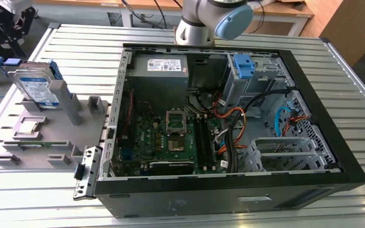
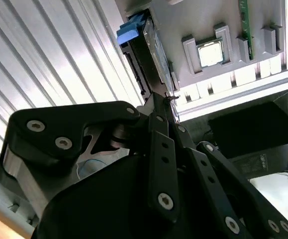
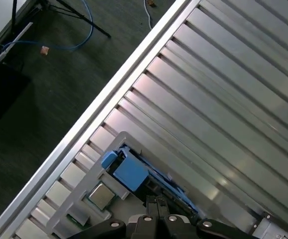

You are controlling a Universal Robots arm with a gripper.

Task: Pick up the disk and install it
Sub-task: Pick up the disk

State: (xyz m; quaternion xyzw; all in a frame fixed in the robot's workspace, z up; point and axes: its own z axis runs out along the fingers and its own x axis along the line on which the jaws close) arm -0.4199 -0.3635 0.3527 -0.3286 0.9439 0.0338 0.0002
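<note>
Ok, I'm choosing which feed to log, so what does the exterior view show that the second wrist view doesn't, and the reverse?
The exterior view brings the open computer case, with its motherboard and the blue bracket in the drive bay. The second wrist view brings the gripper, seen close up from behind its black linkage. Both share the disk upright in the grey fixture, a chip seated in that fixture, and the slatted table.
</note>
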